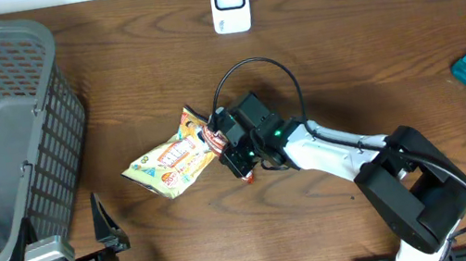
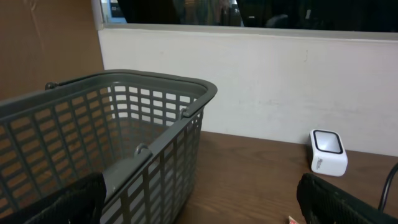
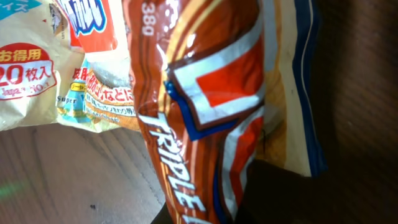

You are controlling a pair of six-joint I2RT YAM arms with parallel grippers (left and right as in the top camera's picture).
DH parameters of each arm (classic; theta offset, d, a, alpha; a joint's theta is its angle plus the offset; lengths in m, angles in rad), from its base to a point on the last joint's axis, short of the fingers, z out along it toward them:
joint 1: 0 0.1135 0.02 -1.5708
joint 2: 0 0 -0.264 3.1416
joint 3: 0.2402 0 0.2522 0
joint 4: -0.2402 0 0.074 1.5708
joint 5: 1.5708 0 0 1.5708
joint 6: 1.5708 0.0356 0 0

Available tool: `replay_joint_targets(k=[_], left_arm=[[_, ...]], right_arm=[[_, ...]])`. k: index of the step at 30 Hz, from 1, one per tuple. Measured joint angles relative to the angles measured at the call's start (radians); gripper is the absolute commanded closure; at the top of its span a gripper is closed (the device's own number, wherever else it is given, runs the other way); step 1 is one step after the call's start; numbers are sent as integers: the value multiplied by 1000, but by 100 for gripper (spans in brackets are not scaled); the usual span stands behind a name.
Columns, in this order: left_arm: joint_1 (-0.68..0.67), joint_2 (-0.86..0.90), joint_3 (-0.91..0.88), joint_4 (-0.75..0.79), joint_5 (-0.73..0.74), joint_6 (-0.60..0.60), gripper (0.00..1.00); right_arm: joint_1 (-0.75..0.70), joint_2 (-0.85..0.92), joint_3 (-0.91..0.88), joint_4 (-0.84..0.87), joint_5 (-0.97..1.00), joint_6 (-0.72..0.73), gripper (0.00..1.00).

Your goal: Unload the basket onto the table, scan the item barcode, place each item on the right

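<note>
Wooden table (image 1: pixel 371 52): right gripper (image 1: pixel 227 150) clamped on the brown 'Triple' snack packet (image 1: pixel 172 159), left gripper (image 1: pixel 64 234) spread wide beside the basket (image 1: pixel 11 30).

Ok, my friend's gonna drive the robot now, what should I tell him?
Left gripper: open, empty, beside the basket.
Right gripper: shut on the brown 'Triple' snack packet, mid-table.
Scanner: at the table's far edge, well away from the packet.
Done: packet grabbed.
Left: carry it to the scanner and show it the barcode.
</note>
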Motion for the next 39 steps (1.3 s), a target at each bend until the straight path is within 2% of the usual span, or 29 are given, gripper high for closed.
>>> replay_joint_targets(k=[7,13,23,28,33,35,39], left_arm=[[0,0,0,0,0,0,2],[0,0,0,0,0,0,2],[0,0,0,0,0,0,2],[0,0,0,0,0,0,2],[0,0,0,0,0,0,2],[0,0,0,0,0,0,2],[0,0,0,0,0,0,2]], right_arm=[[-47,-29,-2,-93,-130,-2,99],[-146,-347,-6,-236,-474,-58,99],[-152,-641,-5,-431,-729,-32,99],[-152,-711,-5,-555,-736,-48,99],[-152,-726,-5,-601,-670,-95,99],[-152,-726,-6,-607,-587,-135,99],[-152,-715,-6,-560,-274,-204,99]])
